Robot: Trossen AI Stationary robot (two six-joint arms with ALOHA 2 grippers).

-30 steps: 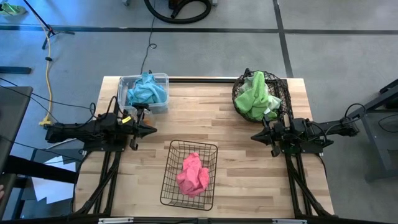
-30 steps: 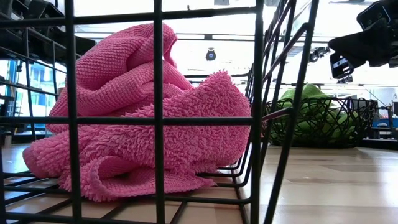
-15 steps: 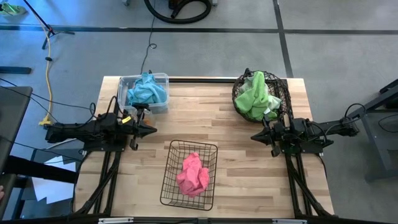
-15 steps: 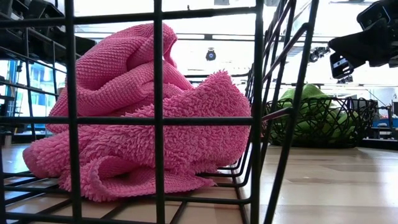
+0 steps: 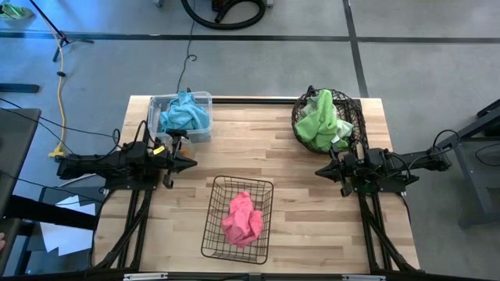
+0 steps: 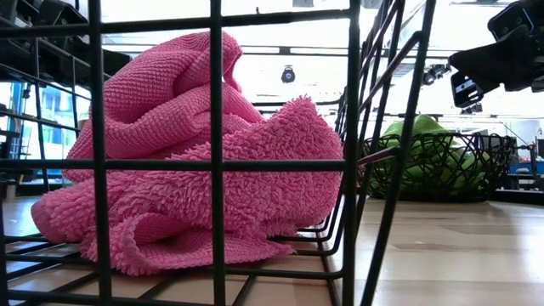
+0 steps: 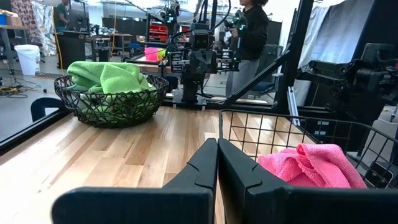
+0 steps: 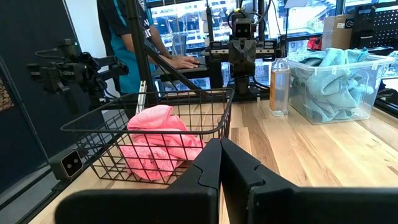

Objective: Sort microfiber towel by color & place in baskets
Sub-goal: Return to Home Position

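Left gripper (image 5: pixel 191 164) and right gripper (image 5: pixel 319 170) hover pressed together, empty, at the desk's (image 5: pixel 312 215) side edges, and I worry the right arm (image 5: pixel 391 167) may clip the far-right round basket (image 5: pixel 356 115), spilling its heaped green towel (image 5: pixel 320 123).

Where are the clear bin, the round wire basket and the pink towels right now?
clear bin (image 8: pixel 357 99): right wrist view, on its see-through side wall.
round wire basket (image 7: pixel 118 109): left wrist view, on its woven front wall.
pink towels (image 5: pixel 242 218): high view, middle of the heap.
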